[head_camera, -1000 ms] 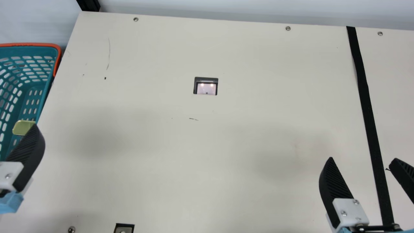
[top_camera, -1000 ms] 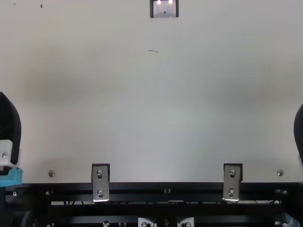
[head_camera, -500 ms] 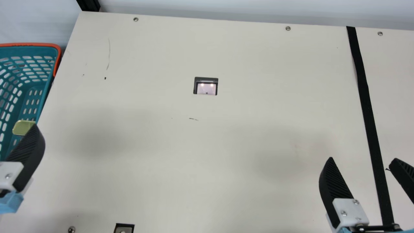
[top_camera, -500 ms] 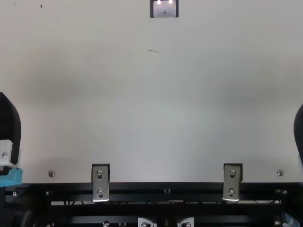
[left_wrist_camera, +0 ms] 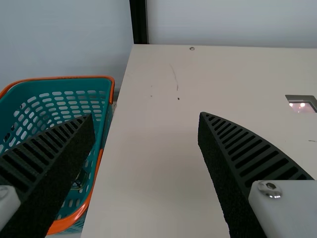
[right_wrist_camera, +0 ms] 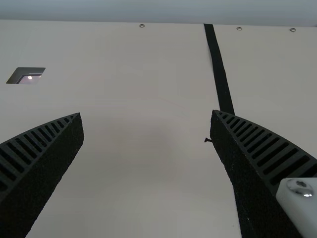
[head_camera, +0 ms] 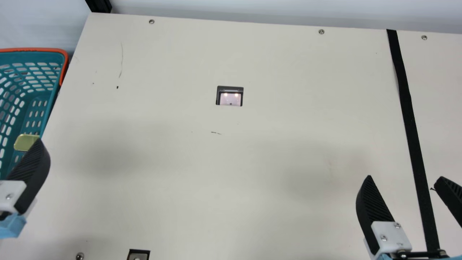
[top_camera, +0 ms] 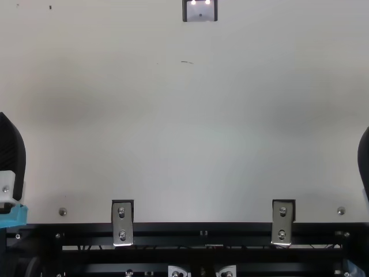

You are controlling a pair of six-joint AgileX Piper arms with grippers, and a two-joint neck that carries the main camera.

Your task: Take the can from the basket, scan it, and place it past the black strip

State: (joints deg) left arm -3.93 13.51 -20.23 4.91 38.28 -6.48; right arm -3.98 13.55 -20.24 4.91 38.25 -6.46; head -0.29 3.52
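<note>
Clearly the whole job hung on one sideways relation: the can (head_camera: 26, 142), as I took the yellowish end to be, sat inside the basket (head_camera: 36, 49) at the left edge of the main view, partly hidden by a finger of my left gripper (left_wrist_camera: 145, 115). Its fingers were spread wide with nothing between them, and the left wrist view showed their gap over bare surface (left_wrist_camera: 158, 198), the basket off beyond one finger. So I judged that the left arm, much the nearer, needed to shift toward the basket and then dip inside. I couldn't tell which way the can's long axis ran, and a poor guess there might have set a finger down on it or against the basket wall.

My right gripper (right_wrist_camera: 146, 113), spread too and holding nothing, hung at the lower right, near the black strip (head_camera: 406, 101). The scanner (head_camera: 230, 99) lay upper centre, between the arms.
</note>
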